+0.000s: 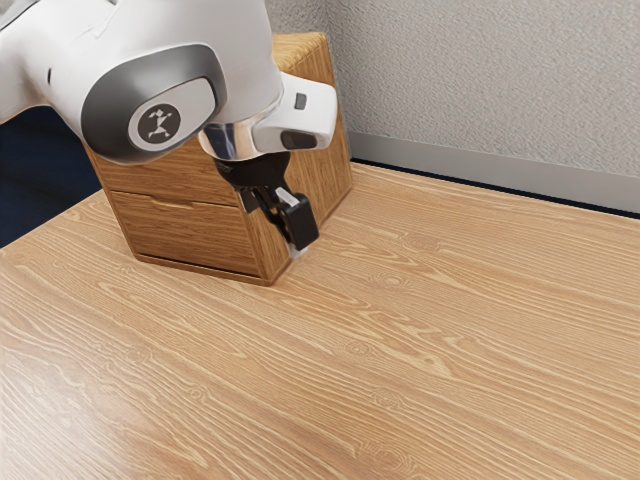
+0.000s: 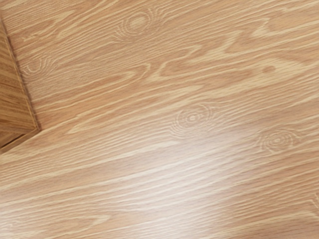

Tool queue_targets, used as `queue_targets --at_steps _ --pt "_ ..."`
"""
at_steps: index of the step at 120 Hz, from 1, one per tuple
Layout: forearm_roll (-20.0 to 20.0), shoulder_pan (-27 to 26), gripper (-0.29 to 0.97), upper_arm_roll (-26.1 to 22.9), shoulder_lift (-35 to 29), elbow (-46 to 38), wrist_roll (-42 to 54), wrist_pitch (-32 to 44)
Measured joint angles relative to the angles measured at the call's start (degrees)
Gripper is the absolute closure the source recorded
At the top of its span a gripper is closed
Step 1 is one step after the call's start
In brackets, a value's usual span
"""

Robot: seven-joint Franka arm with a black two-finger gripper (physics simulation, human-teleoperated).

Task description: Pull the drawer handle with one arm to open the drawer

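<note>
Approach step. The cabinet (image 1: 325,180) sits at the back of the table (image 1: 450,350). Its drawer (image 1: 190,232) is flush and looks shut, and I can't make out the handle. My jaws hang low, just beside the cabinet's front corner, on the exterior view's right side. Can't tell if they're parted or clenched. Next move, I judge: shift across the drawer front, find the handle, grip it, pull outward.

Light wood-grain table (image 1: 420,350) spread across the foreground, pale grey textured wall (image 1: 500,70) set behind it, grey baseboard (image 1: 500,172) run along its foot, dark blue area (image 1: 35,170) seen past the table's edge at the exterior view's left, soft sheen cast on the tabletop
</note>
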Motion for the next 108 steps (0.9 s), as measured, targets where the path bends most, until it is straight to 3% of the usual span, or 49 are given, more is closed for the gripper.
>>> queue_targets --at_steps 11,30,47,59,76,94,108 --pt "0.08 -0.12 0.00 -0.06 -1.11 -1.66 0.04 0.18" --pt "0.00 1.50 0.00 -0.07 -16.65 -16.82 -1.31 2.01" --pt "1.09 12.38 0.00 -5.35 -38.07 -32.00 1.48 2.59" --pt "4.27 17.12 0.00 -4.40 -46.11 -34.73 8.50 2.76" --pt "14.07 6.24 0.00 6.95 -52.51 -30.95 21.78 2.88" --pt "20.26 -7.09 0.00 16.92 -49.74 -22.45 37.47 2.97" --pt "24.94 -11.14 0.00 19.89 -47.24 -19.01 48.28 2.93"
